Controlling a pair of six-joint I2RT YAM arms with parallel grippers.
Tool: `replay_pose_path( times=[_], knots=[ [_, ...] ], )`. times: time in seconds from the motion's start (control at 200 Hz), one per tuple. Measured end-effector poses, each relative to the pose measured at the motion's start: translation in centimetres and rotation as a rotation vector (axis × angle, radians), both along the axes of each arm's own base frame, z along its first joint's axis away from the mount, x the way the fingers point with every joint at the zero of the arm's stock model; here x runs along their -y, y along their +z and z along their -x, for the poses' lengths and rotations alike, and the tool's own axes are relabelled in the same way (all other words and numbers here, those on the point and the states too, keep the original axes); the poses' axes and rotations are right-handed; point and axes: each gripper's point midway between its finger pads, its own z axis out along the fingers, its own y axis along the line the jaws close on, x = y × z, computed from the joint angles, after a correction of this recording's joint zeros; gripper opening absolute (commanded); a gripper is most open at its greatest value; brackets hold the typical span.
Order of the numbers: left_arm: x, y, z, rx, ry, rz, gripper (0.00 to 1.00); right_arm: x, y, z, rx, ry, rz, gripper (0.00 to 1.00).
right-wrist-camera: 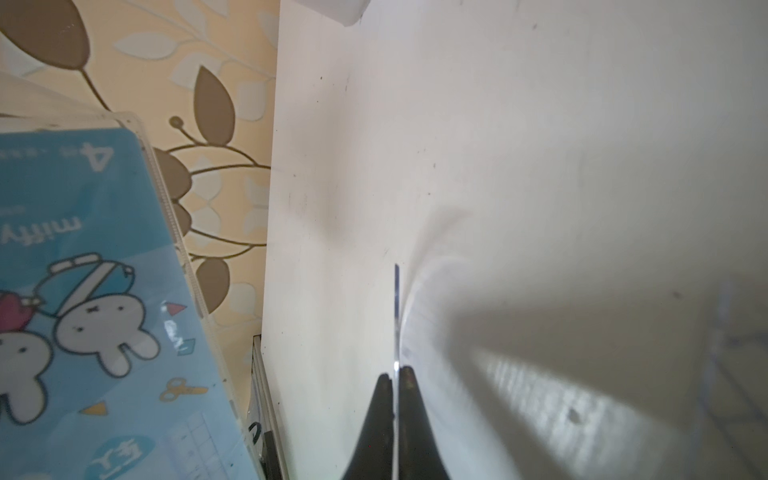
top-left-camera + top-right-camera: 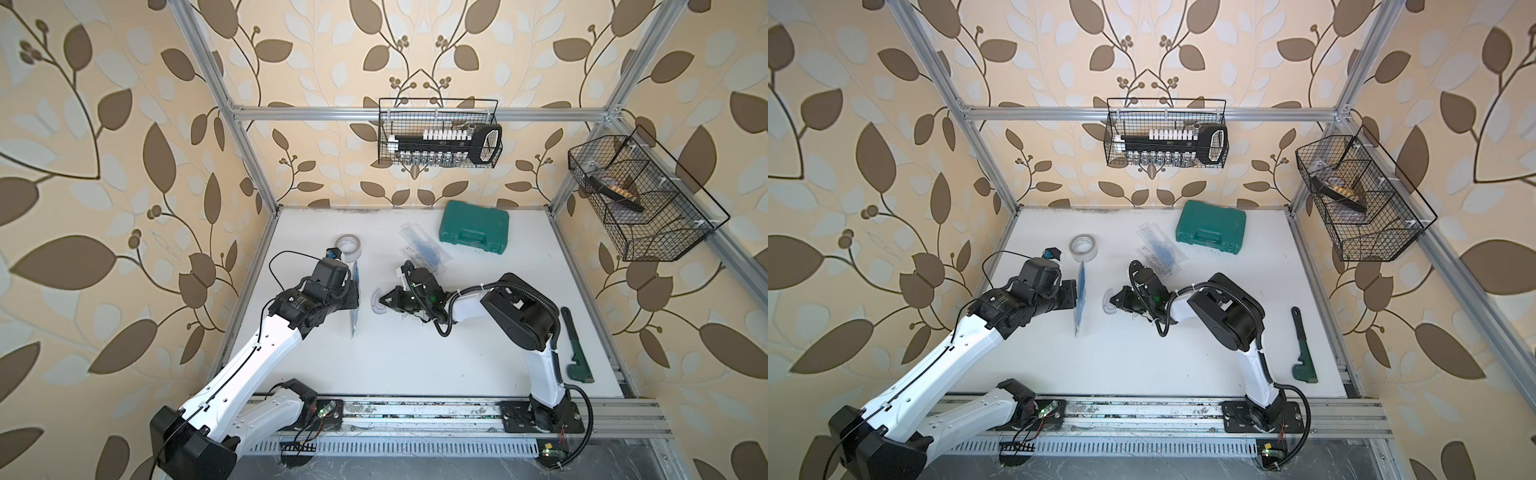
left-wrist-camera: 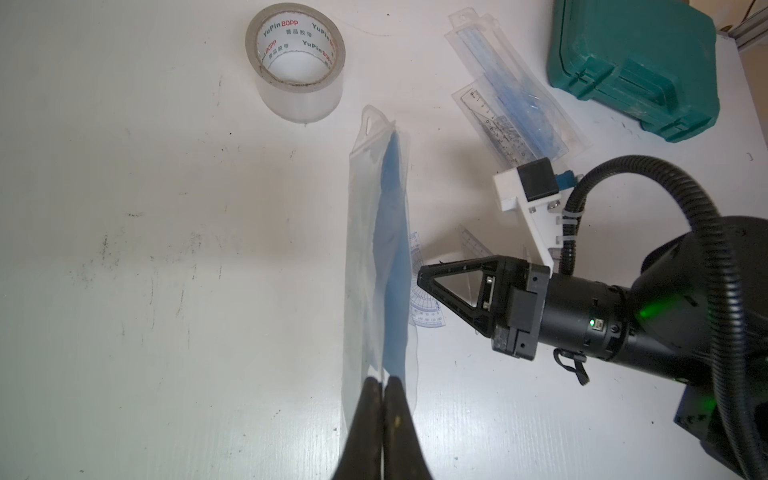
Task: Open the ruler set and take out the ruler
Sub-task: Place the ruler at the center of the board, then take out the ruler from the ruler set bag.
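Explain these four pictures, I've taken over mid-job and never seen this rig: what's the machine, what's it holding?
Two robot arms, the left arm and the right arm, stand at the near edge of a white table. Two pictures look down from overhead, nearly alike; the other two come from a camera on each wrist. The left claw is shut on the blue ruler-set pouch, turned on edge. The right claw is shut on a thin clear plastic piece, seen edge-on; which ruler I cannot tell. On the table lie a tape roll, a green case, a clear ruler box, a protractor and a green wrench.
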Motion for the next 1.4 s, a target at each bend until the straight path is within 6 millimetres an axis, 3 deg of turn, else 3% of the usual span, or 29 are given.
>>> replay_pose_path(
  times=[0.14, 0.31, 0.44, 0.65, 0.84, 1.23, 1.404],
  knots=[
    [0.0, -0.2, 0.0, -0.003, -0.001, -0.001, 0.00, 0.4, -0.1, 0.3, -0.001, -0.011, 0.006, 0.03],
    [0.0, -0.2, 0.0, -0.002, -0.001, 0.001, 0.00, 1.4, -0.3, 0.7, -0.006, -0.032, 0.038, 0.16],
    [0.1, -0.3, 0.0, -0.002, -0.002, 0.002, 0.00, 2.1, -0.1, 0.9, -0.005, -0.039, 0.072, 0.18],
    [0.6, -0.8, -0.3, -0.013, -0.017, 0.017, 0.00, 2.8, 3.4, 0.8, 0.070, -0.040, 0.090, 0.16],
    [1.4, -1.9, -0.6, -0.040, -0.036, 0.030, 0.00, 3.2, 7.4, 1.5, 0.158, -0.010, 0.104, 0.00],
    [3.4, -3.9, -1.6, -0.089, -0.073, 0.087, 0.00, -0.4, 11.6, 3.6, 0.213, 0.133, 0.039, 0.00],
    [3.8, -4.6, -1.5, -0.110, -0.082, 0.101, 0.00, -2.0, 12.4, 3.5, 0.218, 0.165, 0.015, 0.00]
  ],
)
